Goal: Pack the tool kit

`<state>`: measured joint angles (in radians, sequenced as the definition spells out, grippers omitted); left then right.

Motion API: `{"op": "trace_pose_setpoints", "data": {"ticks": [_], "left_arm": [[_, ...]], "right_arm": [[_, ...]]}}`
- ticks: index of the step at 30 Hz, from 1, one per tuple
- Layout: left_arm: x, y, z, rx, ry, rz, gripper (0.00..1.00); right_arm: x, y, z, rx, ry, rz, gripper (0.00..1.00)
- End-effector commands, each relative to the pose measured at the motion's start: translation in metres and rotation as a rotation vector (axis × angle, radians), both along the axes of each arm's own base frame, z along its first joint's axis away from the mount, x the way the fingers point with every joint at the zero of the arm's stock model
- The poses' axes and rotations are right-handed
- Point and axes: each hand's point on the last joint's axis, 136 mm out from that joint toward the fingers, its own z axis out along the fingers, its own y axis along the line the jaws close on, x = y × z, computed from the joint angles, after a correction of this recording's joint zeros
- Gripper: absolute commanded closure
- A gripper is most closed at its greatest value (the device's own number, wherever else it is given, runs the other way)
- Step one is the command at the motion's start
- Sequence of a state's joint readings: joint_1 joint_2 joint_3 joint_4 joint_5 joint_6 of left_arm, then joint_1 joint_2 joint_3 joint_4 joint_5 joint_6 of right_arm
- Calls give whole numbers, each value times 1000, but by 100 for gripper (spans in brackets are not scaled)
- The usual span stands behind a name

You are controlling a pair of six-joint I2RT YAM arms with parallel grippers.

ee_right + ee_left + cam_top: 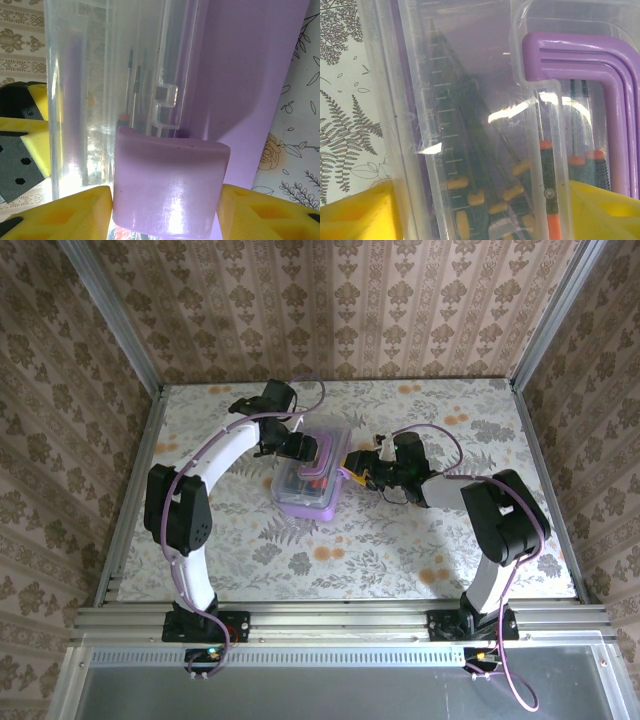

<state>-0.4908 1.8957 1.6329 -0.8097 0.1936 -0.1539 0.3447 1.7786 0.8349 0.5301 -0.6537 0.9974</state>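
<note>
Top view: I find it fixed high above and behind the two arms [180,510]. It faces down and forward across the whole table [420,540], from far off.

Left wrist view: it sits just behind the left fingers [355,217] and looks out past the jaws, very near the clear lid [470,100] of the case [580,55].

Right wrist view: it sits behind the right fingers [65,215], pressed close to the purple latch [167,185] between the jaws.

All three views share the case.

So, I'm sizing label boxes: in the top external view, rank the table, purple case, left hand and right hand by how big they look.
1. table
2. purple case
3. left hand and right hand: about alike, so not ranked.
</note>
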Motion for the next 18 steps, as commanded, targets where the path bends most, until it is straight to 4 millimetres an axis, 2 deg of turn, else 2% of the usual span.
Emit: {"op": "trace_pose_setpoints", "data": {"ticks": [1, 18], "left_arm": [[-31, 7, -54, 85, 187, -30, 48], [-33, 4, -55, 85, 189, -37, 48]], "right_arm": [[6, -6, -12, -31, 5, -27, 42], [11, -1, -15, -24, 12, -20, 44]]}}
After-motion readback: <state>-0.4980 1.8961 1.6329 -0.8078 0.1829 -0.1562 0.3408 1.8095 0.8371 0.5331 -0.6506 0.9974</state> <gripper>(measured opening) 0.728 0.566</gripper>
